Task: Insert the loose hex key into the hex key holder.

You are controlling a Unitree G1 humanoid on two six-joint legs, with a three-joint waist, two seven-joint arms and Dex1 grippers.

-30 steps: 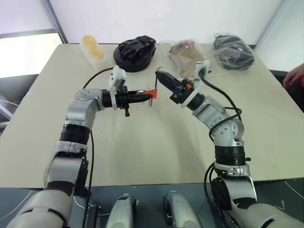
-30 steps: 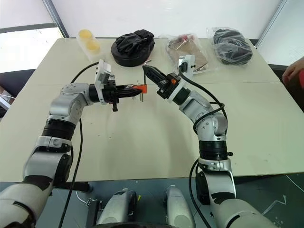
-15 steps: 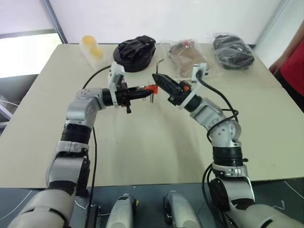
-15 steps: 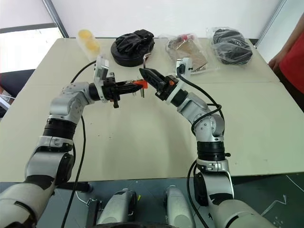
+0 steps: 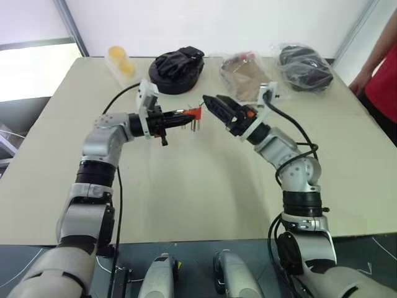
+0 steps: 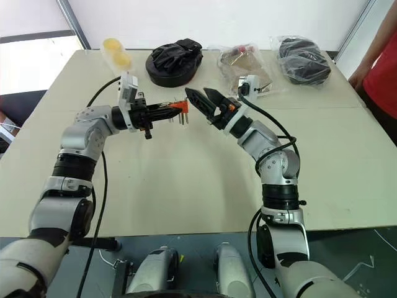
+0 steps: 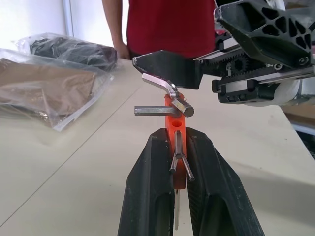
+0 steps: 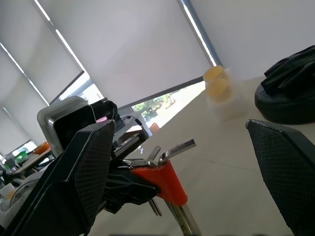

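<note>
Two robot arms meet above the middle of a beige tabletop point(image 5: 205, 186). The left gripper point(image 7: 177, 147) points level across the scene, its jaws clamped on one small orange hex key holder point(image 7: 173, 118), held in the air well above the tabletop. The right gripper point(image 6: 203, 99) faces it from the other side, its two black fingers point(image 8: 83, 167) spread wide apart with nothing between them; in the right wrist view the holder sits in the gap between those fingers without touching either.

One loose hex key point(image 7: 165, 88) sits at the far end of the holder, its bent end angled upward just below one finger of the right gripper. Whether it is fully seated in the block cannot be told. A second key pokes out sideways from the holder, and at least two more hang down from the block between the left fingers.

Along the far edge of the tabletop lie four things in a row: one clear tub with two yellow pieces point(image 5: 121, 62), one round black pouch point(image 5: 177, 68), one clear bag with brown contents point(image 5: 245, 71), and one clear bag with black contents point(image 5: 304, 65); a small item lies on the brown bag, too unclear to name.

One person in a red shirt point(image 7: 167, 24) stands at the right side of the tabletop, one hand resting near its edge.
</note>
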